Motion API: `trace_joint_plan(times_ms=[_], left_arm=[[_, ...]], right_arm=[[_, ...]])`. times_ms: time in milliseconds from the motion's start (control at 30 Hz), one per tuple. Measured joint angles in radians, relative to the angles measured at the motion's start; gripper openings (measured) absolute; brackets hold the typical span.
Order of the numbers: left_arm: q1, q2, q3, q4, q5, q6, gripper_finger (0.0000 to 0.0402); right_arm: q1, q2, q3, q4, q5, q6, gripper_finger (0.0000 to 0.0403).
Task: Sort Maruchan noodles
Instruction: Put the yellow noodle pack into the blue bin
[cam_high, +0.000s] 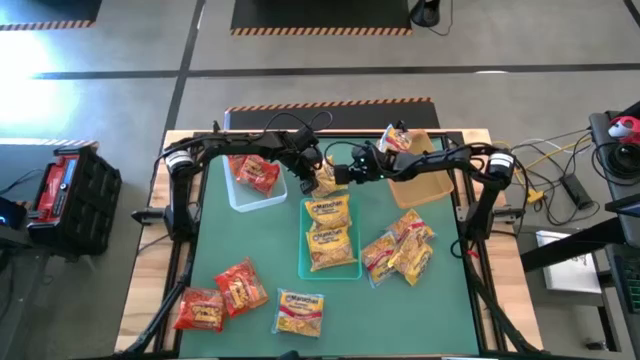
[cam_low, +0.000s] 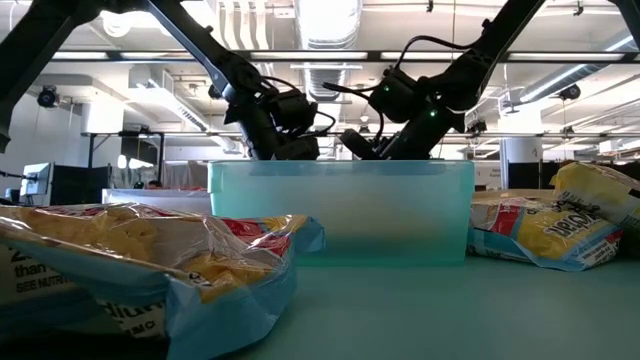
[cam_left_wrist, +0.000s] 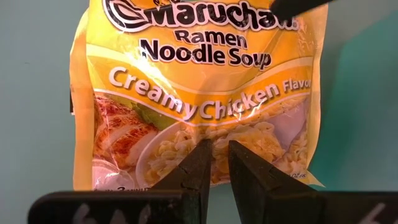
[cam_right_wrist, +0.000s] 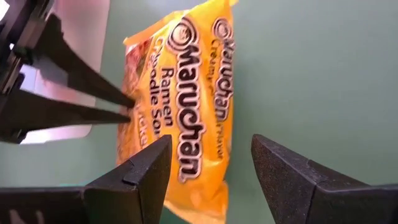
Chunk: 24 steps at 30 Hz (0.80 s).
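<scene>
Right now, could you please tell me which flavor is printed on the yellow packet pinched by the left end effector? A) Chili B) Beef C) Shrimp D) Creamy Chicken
D: the left wrist view shows the left end effector closed on the edge of the yellow packet, whose label reads "Creamy Chicken Flavor".

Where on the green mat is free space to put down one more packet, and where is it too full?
Free: the mat's left side, between the clear bin and the red packets; also the near right corner, below the yellow-pink pile. Crowded: the far middle, where both tools meet over a Creamy Chicken packet above the teal bin.
</scene>
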Motion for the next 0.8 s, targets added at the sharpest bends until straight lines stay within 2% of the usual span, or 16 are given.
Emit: trace_joint_plan(times_ms=[700, 800], left_arm=[[-0.041, -0.096, -0.007, 0.009, -0.010, -0.034, 0.0040], [-0.055, -0.096, -0.018, 0.017, -0.043, -0.032, 0.0040]], right_arm=[[0.007, -0.003, 0.000, 0.000, -0.002, -0.030, 0.0210], [0.006, -0.003, 0.000, 0.000, 0.004, -0.038, 0.0210]])
